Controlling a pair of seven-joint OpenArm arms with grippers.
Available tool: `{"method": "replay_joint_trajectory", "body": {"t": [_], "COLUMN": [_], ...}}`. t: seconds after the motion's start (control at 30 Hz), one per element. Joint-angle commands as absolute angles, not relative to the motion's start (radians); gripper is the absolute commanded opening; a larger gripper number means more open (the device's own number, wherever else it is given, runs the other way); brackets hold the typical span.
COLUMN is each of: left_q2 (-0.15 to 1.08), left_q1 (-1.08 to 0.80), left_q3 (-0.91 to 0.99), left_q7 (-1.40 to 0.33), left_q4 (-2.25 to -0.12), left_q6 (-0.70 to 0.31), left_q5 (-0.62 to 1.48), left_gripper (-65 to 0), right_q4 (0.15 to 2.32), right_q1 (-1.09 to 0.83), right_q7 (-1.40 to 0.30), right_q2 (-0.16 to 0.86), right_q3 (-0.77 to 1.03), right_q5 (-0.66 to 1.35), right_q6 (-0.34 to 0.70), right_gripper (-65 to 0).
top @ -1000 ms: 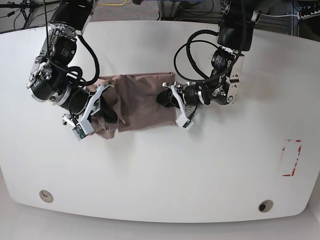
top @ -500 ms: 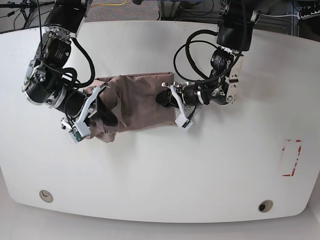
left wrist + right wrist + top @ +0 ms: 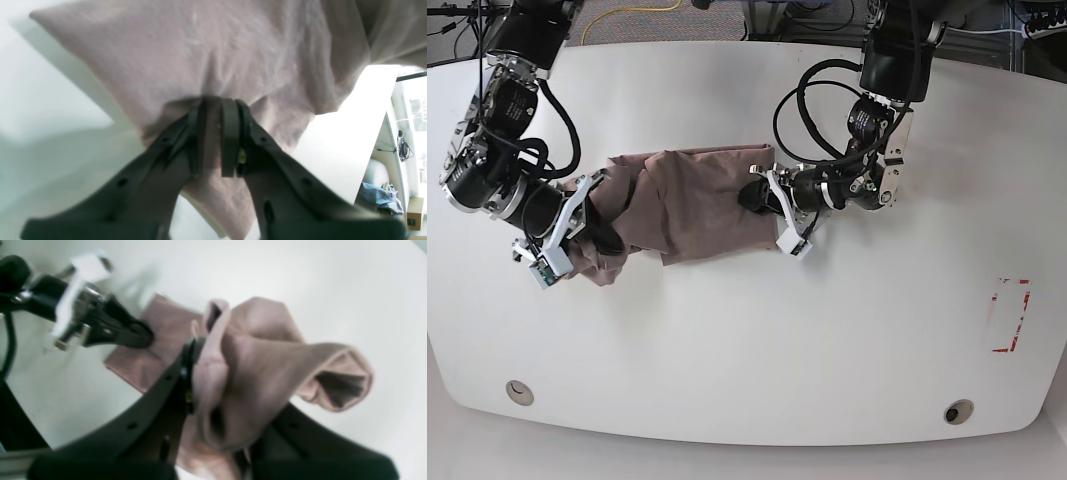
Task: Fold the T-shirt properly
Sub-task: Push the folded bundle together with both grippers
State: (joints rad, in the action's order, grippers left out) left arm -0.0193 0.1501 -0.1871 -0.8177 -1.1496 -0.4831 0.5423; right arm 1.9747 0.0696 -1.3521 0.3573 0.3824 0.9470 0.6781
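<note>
Soft cotton, the shirt [image 3: 692, 205] looks light and floppy; we pinch its edges, left gripper [image 3: 213, 133] and right gripper [image 3: 213, 373] both clamped on cloth.

No text, brand or number can be read in any view. The red rectangular marking [image 3: 1010, 316] on the white table [image 3: 827, 340] may carry print, but it is too small to tell.

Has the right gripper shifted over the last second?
Yes. The right gripper, shut on the T-shirt, has moved toward the table's left edge in the base view, stretching the cloth.
</note>
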Motion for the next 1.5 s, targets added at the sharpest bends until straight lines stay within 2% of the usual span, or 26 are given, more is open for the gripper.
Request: {"method": "replay_joint_trajectory", "body": {"t": [0.0,0.27,0.6,1.27,1.47], "left_q2": [-0.013,-0.019,-0.030,-0.031,-0.031], "left_q1": [0.134,0.134,0.134,0.134,0.134], "left_q3": [-0.194,-0.196,-0.196,-0.196,-0.196], "left_q7": [-0.928,-0.928,-0.928,-0.928,-0.928], "left_q4": [-1.129,-1.129,-1.127,-1.127,-1.127], "left_q6": [-0.441,-0.440,-0.440,-0.438,-0.438], "left_q5": [0.415,0.418,0.414,0.414,0.418], "left_gripper": [-57.1,-57.1,-57.1,-57.1,-57.1], "right_q4": [1.991,1.991,1.991,1.988,1.969], "right_q1": [0.088,0.088,0.088,0.081,0.081], "right_q7": [-1.326,-1.330,-1.331,-1.333,-1.333], "right_q2": [0.394,0.414,0.403,0.228,0.183], "right_q3": [0.384,0.386,0.381,0.323,0.306], "right_q5": [0.986,1.059,1.059,1.049,0.990], "right_q6": [0.693,0.696,0.698,0.696,0.694], "right_gripper": [-64.4,-64.4,-64.4,-64.4,-64.4]}}
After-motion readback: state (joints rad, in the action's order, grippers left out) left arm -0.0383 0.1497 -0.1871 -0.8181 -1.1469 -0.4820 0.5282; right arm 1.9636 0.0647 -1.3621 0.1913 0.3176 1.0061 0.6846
